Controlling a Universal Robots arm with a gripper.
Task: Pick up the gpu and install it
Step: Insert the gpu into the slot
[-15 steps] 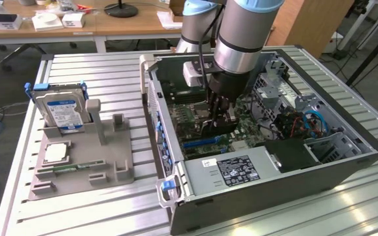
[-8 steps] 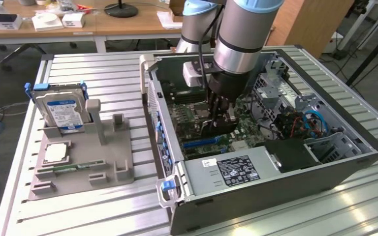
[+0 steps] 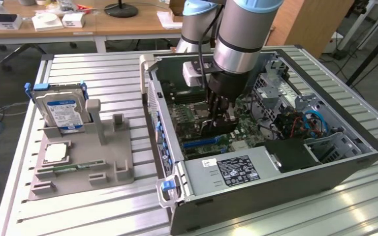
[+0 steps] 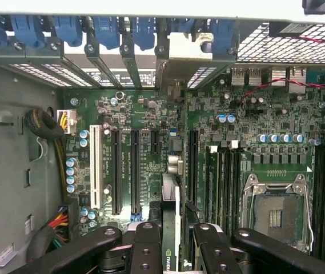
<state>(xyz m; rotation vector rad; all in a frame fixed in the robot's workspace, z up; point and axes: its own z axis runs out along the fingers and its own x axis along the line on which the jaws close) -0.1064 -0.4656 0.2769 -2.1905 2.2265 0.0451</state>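
1. Your gripper (image 3: 216,119) stood inside the case (image 3: 294,194), low over the motherboard (image 3: 248,129), clenched on the gpu (image 4: 173,197).
2. The gpu hung edge-down between the fingers (image 4: 148,237), straight under the wrist, over the board's middle and well in from the case's walls.
3. Its long axis ran parallel to the black slots (image 4: 115,171), pointing at the case's rear wall with the blue latches (image 4: 106,28).
4. My read: the card sat in line with the slot rows. You couldn't tell whether its lower edge touched a slot or hung just above.
5. The hard drive (image 3: 61,110) stood in its holder (image 3: 110,169) on the table, well apart from the gripper.
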